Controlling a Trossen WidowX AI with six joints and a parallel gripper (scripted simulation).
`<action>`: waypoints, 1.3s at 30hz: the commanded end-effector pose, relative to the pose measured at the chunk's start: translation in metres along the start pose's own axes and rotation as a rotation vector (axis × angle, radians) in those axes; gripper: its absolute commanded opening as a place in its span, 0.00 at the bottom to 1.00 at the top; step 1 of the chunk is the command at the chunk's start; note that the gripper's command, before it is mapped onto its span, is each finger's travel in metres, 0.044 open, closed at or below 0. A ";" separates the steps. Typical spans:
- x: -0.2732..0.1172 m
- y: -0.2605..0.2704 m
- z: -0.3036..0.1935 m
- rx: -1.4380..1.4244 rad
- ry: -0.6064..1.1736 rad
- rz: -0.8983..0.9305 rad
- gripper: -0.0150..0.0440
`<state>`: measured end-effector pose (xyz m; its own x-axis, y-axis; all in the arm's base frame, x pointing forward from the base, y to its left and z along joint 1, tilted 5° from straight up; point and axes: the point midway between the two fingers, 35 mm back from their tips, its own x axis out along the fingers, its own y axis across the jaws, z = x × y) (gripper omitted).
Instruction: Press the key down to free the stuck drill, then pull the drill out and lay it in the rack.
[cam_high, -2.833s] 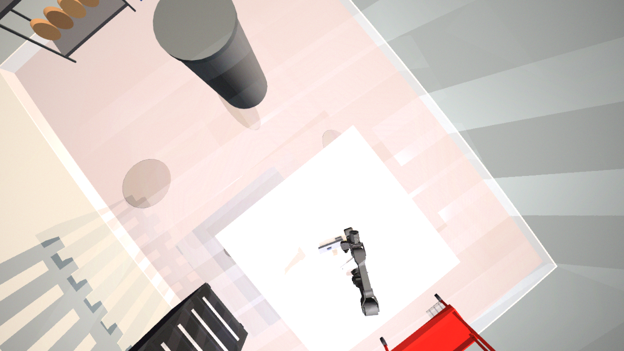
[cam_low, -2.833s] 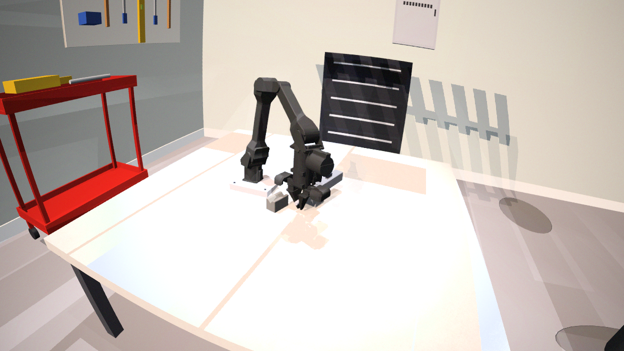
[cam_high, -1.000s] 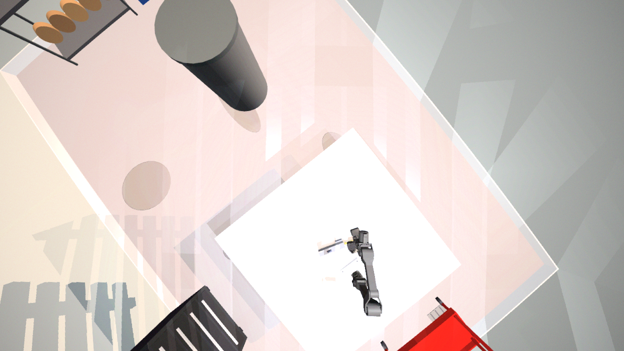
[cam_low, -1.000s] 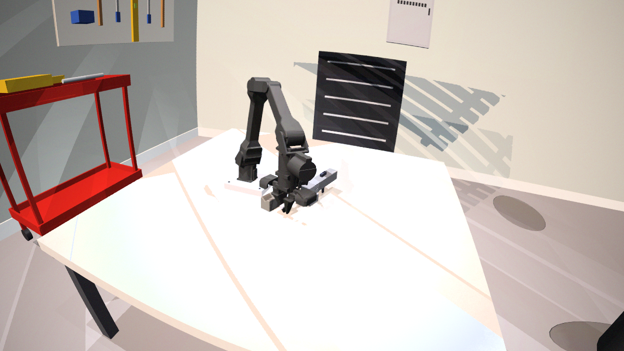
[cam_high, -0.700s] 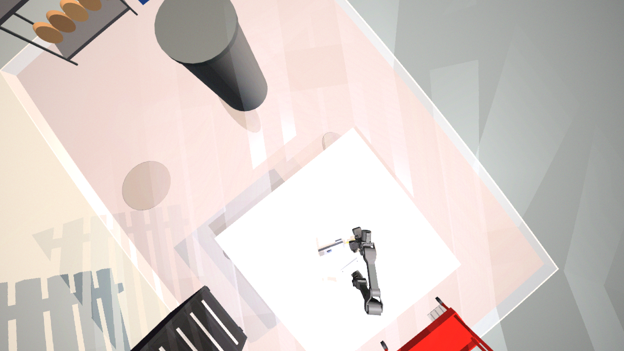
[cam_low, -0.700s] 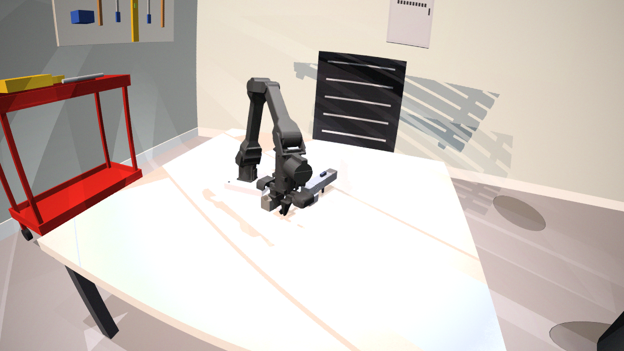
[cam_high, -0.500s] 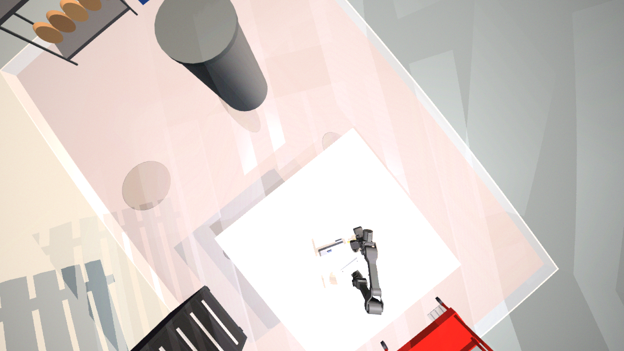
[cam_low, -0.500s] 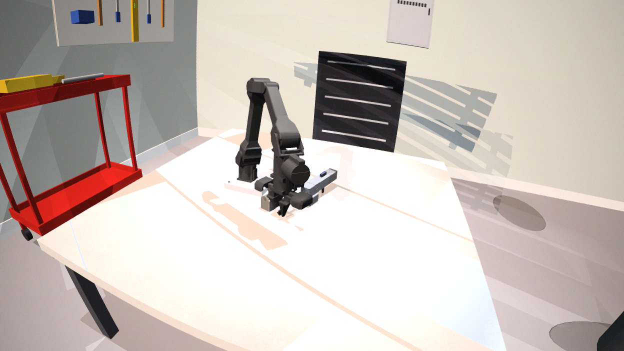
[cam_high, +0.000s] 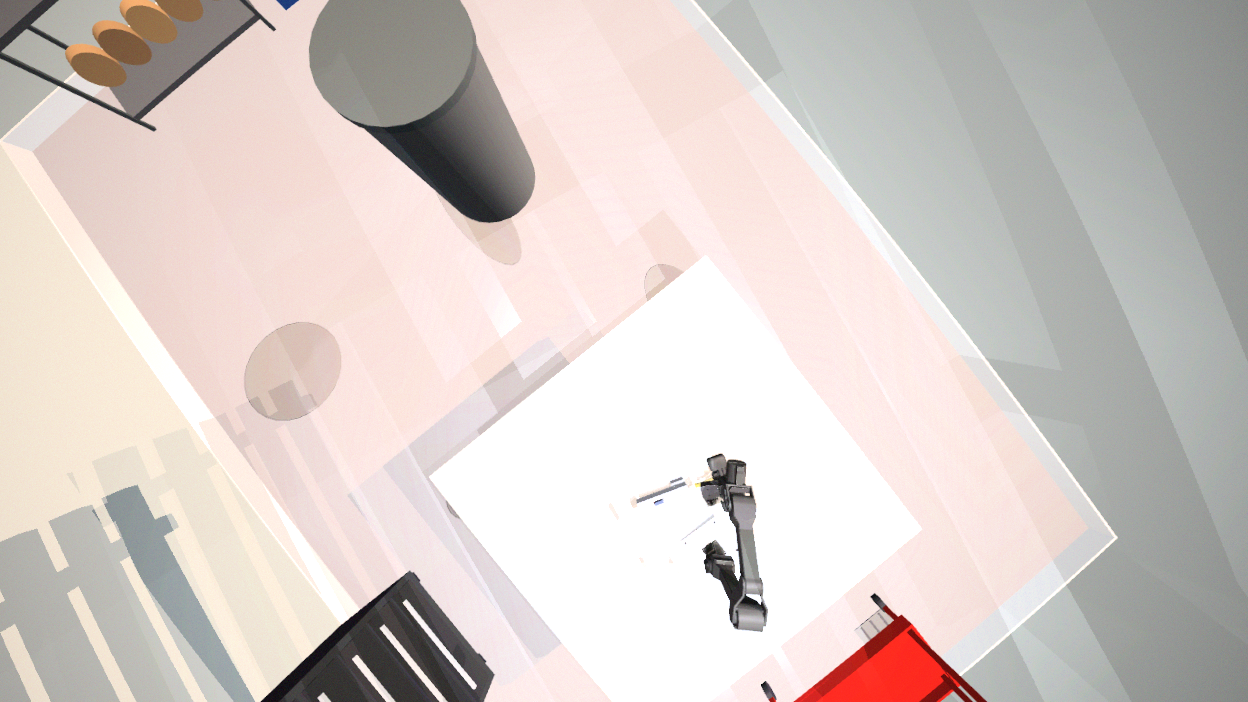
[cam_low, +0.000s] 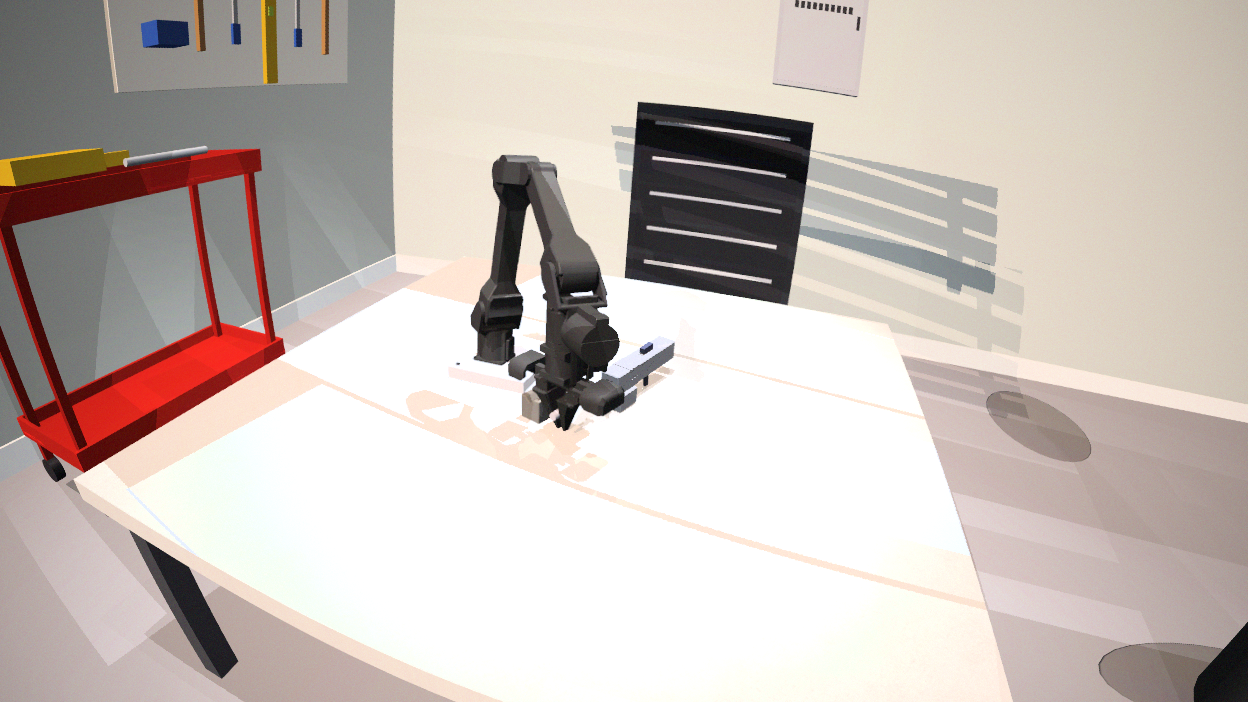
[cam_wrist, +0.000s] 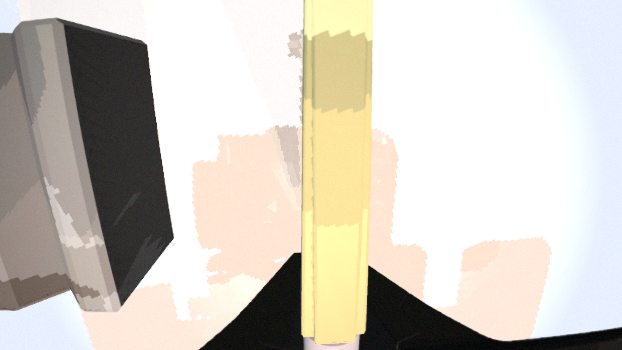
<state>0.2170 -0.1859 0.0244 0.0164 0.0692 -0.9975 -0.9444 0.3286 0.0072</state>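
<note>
My gripper (cam_low: 562, 419) (cam_wrist: 320, 264) points down low over the table and is shut on the yellow drill (cam_wrist: 342, 165). The drill runs up out of the top of the wrist view; its pale end shows below the fingers. A bit of the drill (cam_high: 700, 482) shows beside the arm in the top view. The grey block (cam_low: 533, 405) that looks like the rack stands just beside the fingers; its black face (cam_wrist: 125, 165) is left of the drill, apart from it. The long pale housing (cam_high: 660, 492) (cam_low: 660, 355) has a small dark blue piece (cam_low: 645, 347) on top. I cannot make out the key for certain.
The arm's white base plate (cam_low: 488, 375) is behind the grey block, and the housing lies to the right of the wrist in the exterior view. Beyond the table stand a red cart (cam_high: 881, 667) (cam_low: 148, 384) and a black drawer cabinet (cam_low: 715, 205). Glare washes out the table (cam_low: 741, 541).
</note>
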 end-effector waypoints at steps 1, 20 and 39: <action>-0.003 0.000 0.000 -0.006 0.003 -0.006 0.25; -0.009 0.003 0.002 -0.006 0.003 -0.006 0.25; -0.015 0.005 0.003 -0.006 0.003 -0.005 0.25</action>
<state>0.2125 -0.1817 0.0363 0.0157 0.0699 -0.9974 -0.9446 0.3282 0.0082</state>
